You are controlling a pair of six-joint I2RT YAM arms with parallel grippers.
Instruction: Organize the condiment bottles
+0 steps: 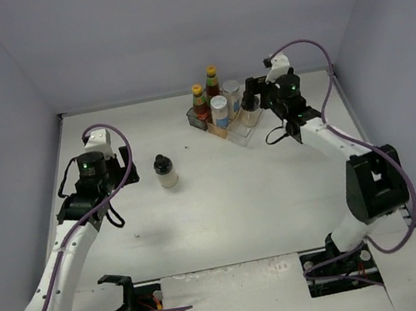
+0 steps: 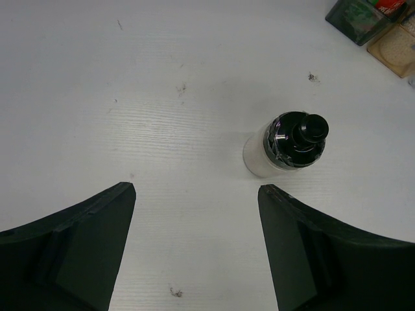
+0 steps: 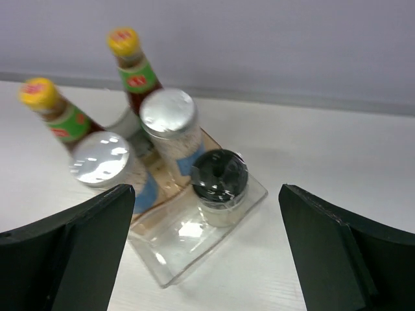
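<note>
One black-topped jar (image 1: 166, 171) stands alone on the table; in the left wrist view it (image 2: 292, 142) is ahead and right of my open, empty left gripper (image 2: 196, 189), which sits left of it (image 1: 127, 172). On the stepped rack (image 1: 238, 132) stand two sauce bottles (image 3: 55, 110) (image 3: 133, 71), two silver-lidded shakers (image 3: 104, 162) (image 3: 168, 120) and the second black-topped jar (image 3: 220, 184) on the clear lowest step (image 3: 181, 249). My right gripper (image 3: 206, 194) is open above that jar without touching it, just right of the rack (image 1: 259, 98).
Grey walls close in the table at the back and on both sides. The rack stands near the back wall. Cables loop off both arms.
</note>
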